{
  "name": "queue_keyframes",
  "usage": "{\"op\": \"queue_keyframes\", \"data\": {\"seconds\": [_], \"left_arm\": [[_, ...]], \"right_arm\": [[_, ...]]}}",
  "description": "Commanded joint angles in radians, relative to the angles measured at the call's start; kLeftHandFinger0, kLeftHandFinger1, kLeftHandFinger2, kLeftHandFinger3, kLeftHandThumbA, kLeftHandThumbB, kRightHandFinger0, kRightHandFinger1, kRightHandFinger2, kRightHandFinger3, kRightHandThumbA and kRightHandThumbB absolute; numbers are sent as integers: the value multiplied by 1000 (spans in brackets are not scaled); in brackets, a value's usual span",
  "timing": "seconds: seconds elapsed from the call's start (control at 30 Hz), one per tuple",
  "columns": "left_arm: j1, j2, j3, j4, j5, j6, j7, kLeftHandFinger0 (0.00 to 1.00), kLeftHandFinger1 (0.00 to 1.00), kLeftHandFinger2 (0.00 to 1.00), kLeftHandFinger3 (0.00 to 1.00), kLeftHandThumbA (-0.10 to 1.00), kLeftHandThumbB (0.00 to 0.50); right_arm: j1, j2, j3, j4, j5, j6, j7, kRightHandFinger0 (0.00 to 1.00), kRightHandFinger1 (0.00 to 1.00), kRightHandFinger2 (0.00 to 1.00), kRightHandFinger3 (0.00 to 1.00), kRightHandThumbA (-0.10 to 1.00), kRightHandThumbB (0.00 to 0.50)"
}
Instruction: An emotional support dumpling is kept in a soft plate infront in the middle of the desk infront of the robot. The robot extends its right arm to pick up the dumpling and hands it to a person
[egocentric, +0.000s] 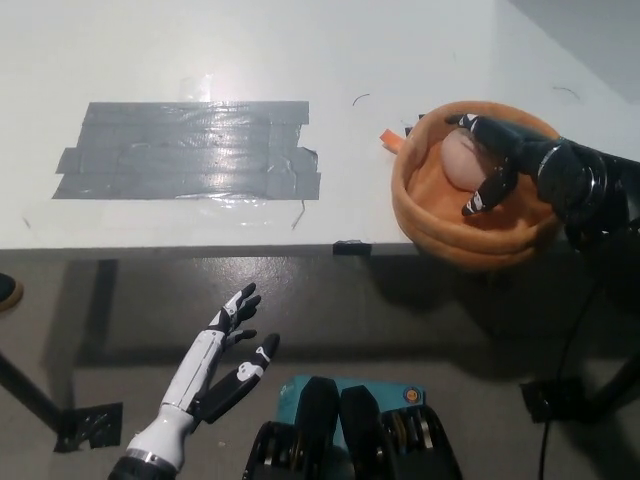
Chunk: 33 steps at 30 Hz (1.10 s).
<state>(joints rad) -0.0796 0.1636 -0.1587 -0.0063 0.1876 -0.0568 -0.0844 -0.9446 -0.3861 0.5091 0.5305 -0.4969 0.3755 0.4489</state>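
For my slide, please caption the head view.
Black right hand reaches into the orange plate, over the dumpling.

An orange soft plate (430, 215) sits at about three o'clock on the white worktop (300, 50), close to the near edge. Inside it lies a pale pink dumpling (458, 160), toward the plate's far side. The black right robot hand (500, 160) reaches in from the right and lies over the dumpling, fingers (478, 203) open on either side of it; whether they grip it cannot be told. A patch of grey tape (190, 150) covers the worktop at about ten o'clock, well apart from the plate. The white left robot hand (222, 355) hangs at seven o'clock below the worktop edge, fingers spread, holding nothing.
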Motion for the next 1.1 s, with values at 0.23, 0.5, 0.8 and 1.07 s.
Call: {"op": "queue_keyframes", "data": {"seconds": [0.23, 0.5, 0.8, 1.07], "left_arm": [[-20, 15, 5, -24, 6, -37, -9, 891, 968, 992, 1000, 698, 31], [-26, 16, 5, -24, 7, -43, -9, 884, 960, 985, 1000, 701, 17], [-41, 20, 7, -26, 7, -48, -9, 872, 947, 971, 1000, 697, 13], [-56, 24, 7, -40, 8, -32, -13, 861, 937, 965, 1000, 688, 11]], "right_arm": [[-70, -2, 8, 84, -44, 0, 17, 1000, 1000, 1000, 1000, 963, 405], [-137, 69, -2, 294, -37, -49, -42, 971, 1000, 1000, 1000, 838, 355], [-158, 134, -9, 563, -36, -194, -213, 714, 843, 912, 931, 314, 240], [-125, 176, -46, 761, -25, -396, -429, 47, 471, 851, 712, -100, 202]]}}
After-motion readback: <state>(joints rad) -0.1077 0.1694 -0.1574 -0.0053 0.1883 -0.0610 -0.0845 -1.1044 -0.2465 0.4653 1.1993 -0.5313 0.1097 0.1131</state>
